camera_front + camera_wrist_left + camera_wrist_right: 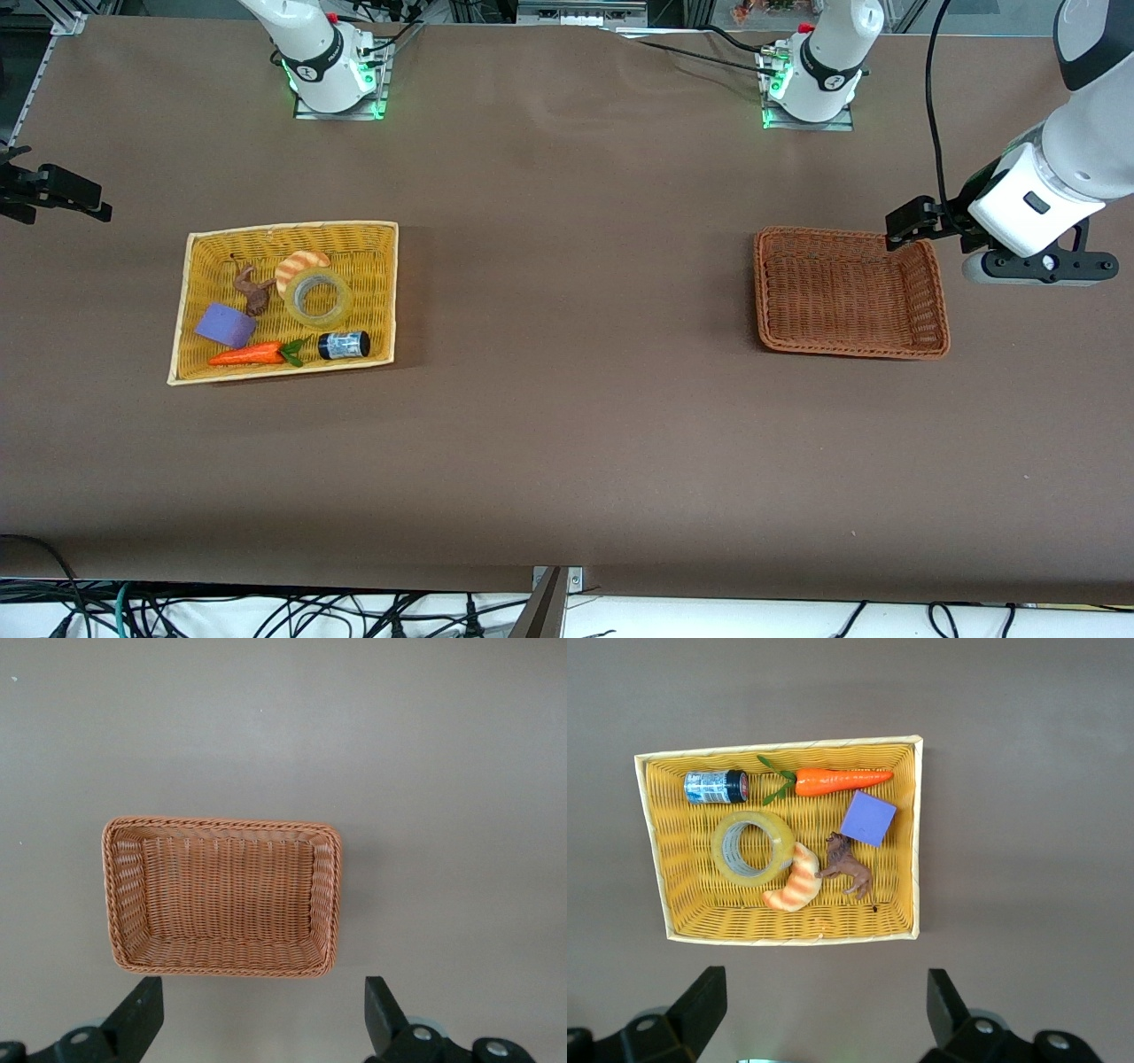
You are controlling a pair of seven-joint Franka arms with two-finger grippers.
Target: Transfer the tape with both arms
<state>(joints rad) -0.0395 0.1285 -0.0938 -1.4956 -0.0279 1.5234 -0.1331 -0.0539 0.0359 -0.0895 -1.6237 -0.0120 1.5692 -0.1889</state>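
The tape (296, 303) is a yellowish translucent ring lying flat in the yellow basket (292, 228), toward the right arm's end of the table. It touches a striped croissant toy (303, 261). In the right wrist view the tape (782, 843) shows from above. My right gripper (824, 988) is open and empty, high up beside the yellow basket (780, 744); the front view shows it at the edge (53, 190). My left gripper (261, 992) is open and empty, high up beside the brown basket (221, 824); it also shows in the front view (917, 226).
The yellow basket also holds a dark jar (344, 345), a carrot toy (248, 354), a purple block (226, 325) and a brown animal figure (252, 288). The brown basket (850, 353) holds nothing and stands toward the left arm's end.
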